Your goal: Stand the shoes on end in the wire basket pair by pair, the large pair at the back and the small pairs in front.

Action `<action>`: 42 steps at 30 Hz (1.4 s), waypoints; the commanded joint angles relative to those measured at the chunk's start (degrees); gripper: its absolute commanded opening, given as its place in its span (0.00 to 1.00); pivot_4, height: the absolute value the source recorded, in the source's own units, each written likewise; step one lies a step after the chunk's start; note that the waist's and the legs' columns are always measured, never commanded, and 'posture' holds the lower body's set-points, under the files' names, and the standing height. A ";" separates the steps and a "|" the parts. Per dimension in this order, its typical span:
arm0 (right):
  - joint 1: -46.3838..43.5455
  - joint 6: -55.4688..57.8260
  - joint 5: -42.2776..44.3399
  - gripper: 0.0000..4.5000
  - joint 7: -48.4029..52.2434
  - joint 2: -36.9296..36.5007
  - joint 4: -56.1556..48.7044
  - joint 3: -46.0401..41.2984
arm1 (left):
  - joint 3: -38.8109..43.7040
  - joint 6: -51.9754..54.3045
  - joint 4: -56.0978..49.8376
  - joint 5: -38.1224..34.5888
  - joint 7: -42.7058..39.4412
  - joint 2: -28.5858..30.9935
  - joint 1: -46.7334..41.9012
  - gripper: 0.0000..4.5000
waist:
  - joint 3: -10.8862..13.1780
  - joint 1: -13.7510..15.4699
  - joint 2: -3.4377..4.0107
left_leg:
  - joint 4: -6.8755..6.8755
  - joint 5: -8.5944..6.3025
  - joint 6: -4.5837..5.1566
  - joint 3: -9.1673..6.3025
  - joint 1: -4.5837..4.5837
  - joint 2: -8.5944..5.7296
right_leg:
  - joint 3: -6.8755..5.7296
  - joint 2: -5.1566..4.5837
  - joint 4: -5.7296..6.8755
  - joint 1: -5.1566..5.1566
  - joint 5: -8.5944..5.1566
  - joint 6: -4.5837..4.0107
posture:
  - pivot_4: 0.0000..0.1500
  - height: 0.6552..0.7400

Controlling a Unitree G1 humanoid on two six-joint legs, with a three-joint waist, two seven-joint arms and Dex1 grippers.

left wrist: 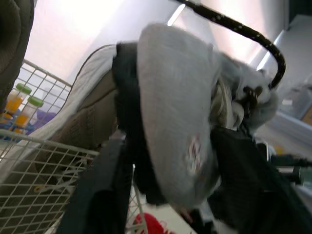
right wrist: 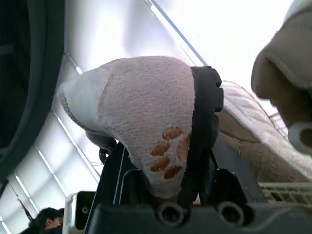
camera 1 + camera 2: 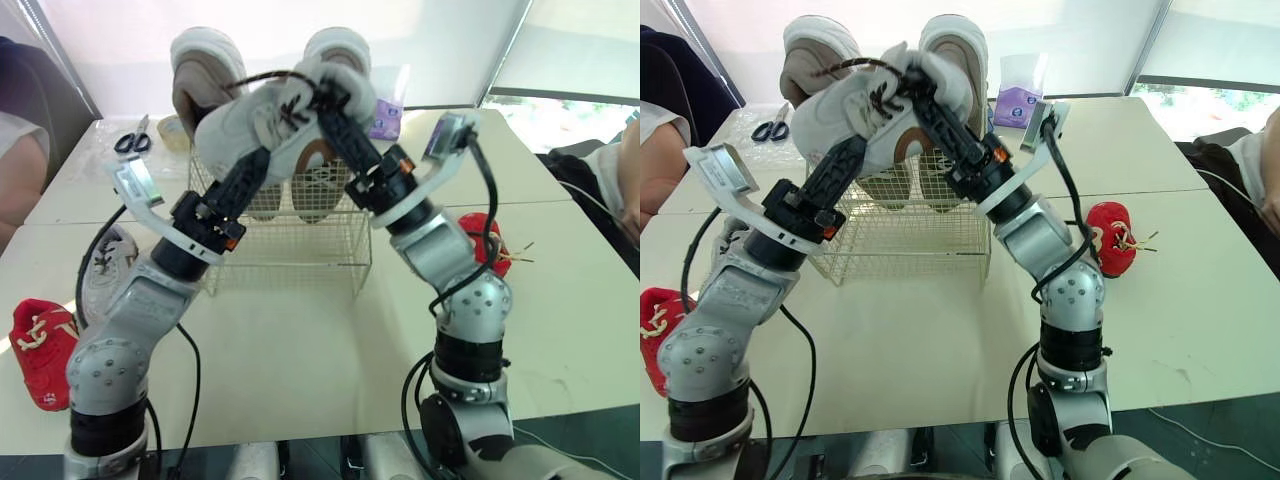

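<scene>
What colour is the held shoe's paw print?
Orange-brown paw print on pale fleece shoe; right wrist view.

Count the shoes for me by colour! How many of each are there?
2 red shoes: one on the table at the robot's left, one at its right.
2 small white shoes: one lifted over the wire basket, one on the table beside the left arm.
2 large pale shoes: both standing in the basket.
Total: 6 shoes.

The held pale shoe hides much of the large pair.
</scene>
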 commanded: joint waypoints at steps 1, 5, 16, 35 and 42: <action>-5.90 -1.22 0.46 0.26 4.23 -4.74 0.55 -3.12 | 2.07 3.44 -2.49 2.51 -2.38 6.05 2.98 0.86 | 0.01 -0.09 0.02 | -0.01 0.00 0.00 0.01 0.00 0.00 | 0.00 0.00 -0.01 -0.01 0.00 0.00 | 1.00 1.00; -12.22 0.70 -3.36 0.26 17.75 -19.48 5.35 -3.87 | 5.90 8.42 -6.35 4.26 -8.88 18.09 8.59 0.86 | 0.08 -0.01 0.06 | -0.06 0.00 0.00 0.03 -0.10 0.00 | 0.00 -0.01 -0.03 -0.14 -0.01 -0.01 | 1.00 1.00; -19.49 -18.73 -33.60 0.26 53.13 -35.74 28.18 12.16 | 12.28 13.12 -9.29 3.78 -16.65 30.59 14.81 0.86 | 0.12 -0.17 0.12 | -0.19 -0.04 0.05 0.12 -0.12 0.10 | 0.01 -0.05 -0.34 -0.15 -0.05 -0.09 | 1.00 1.00; -25.83 -31.06 -47.10 0.26 67.83 -30.96 46.51 14.46 | 10.84 12.92 -9.11 5.00 -15.29 28.93 15.40 0.86 | 0.19 0.04 0.19 | -0.16 -0.03 0.03 0.14 -0.17 0.11 | 0.00 -0.10 -0.36 -0.17 0.00 -0.05 | 1.00 1.00; -27.11 -33.21 -49.10 0.80 67.51 -30.34 49.99 13.28 | 10.35 13.25 -8.68 6.11 -15.70 28.34 15.41 0.88 | 0.19 0.05 0.19 | -0.16 -0.03 0.03 0.15 -0.18 0.09 | 0.00 -0.11 -0.36 -0.16 0.01 -0.05 | 1.00 1.00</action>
